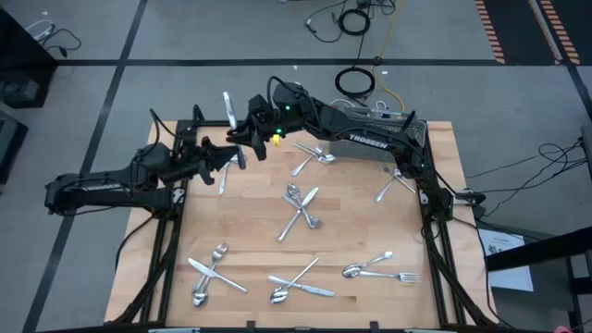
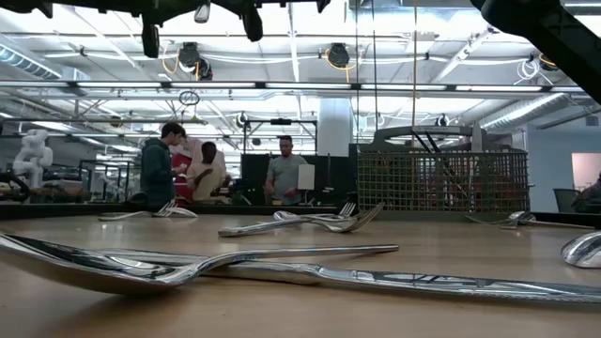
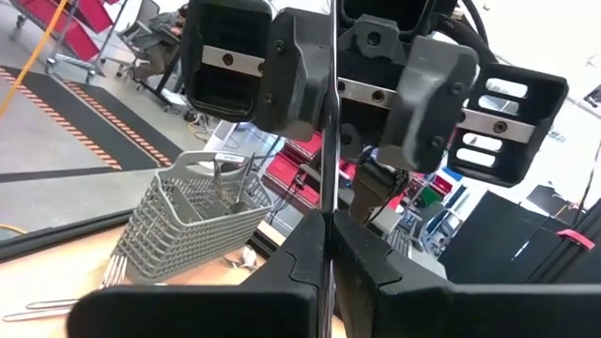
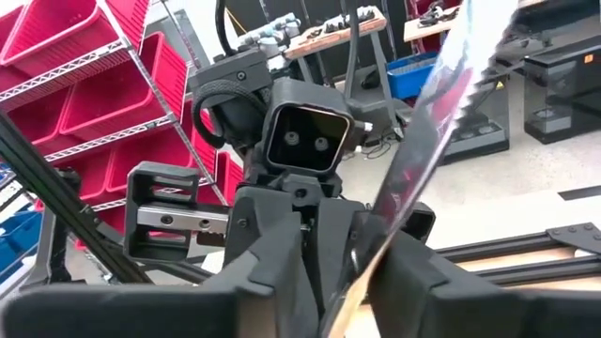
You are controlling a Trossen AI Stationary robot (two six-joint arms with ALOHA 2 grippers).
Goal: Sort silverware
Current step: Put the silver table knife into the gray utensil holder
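Observation:
A silver knife (image 1: 228, 109) with a serrated blade (image 4: 441, 84) is held in the air over the table's far left part. My left gripper (image 3: 329, 225) is shut on it and points toward the table's right. My right gripper (image 4: 352, 272) reaches in from the right and faces the left one. It is open, and its fingers (image 3: 300, 75) stand on either side of the blade. More silverware (image 1: 301, 211) lies scattered on the wooden table (image 1: 250, 231): forks, spoons and knives, some crossed over each other. My left gripper pinches the knife's flat faces (image 3: 330, 202) between its two fingertips, below the blade. The fingers come in about level from the table's left and lie across the knife. The knife is clear of the table, and its blade end sticks out past both grippers toward the far edge.
A grey wire-mesh basket (image 3: 197, 225) stands at the table's far right, under the right arm (image 1: 370, 139). Crossed cutlery lies along the near edge (image 1: 296, 282) and at the right (image 1: 396, 180). People stand in the room beyond the table (image 2: 188, 169).

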